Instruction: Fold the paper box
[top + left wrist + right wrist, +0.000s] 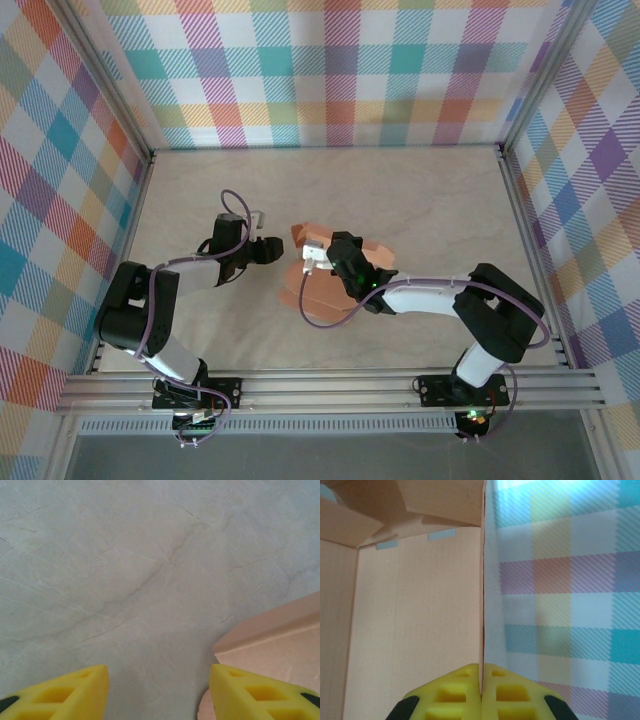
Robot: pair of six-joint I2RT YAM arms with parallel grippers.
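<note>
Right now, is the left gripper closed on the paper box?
No: the left gripper stands open over bare table, with the paper box off to one side.

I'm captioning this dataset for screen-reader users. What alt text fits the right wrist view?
The right end effector, yellow fingers closed, pinches the edge of a salmon-orange thin-card paper box, its panel and folded flaps spreading left. A pastel plaid wall stands behind, on the right.

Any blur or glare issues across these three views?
Top external: even, diffuse light, sharp, no glare on the table. Left wrist: soft overall, paper box edge fuzzy. Right wrist: card fairly sharp, plaid wall behind it out of focus, washed out at top.
</note>
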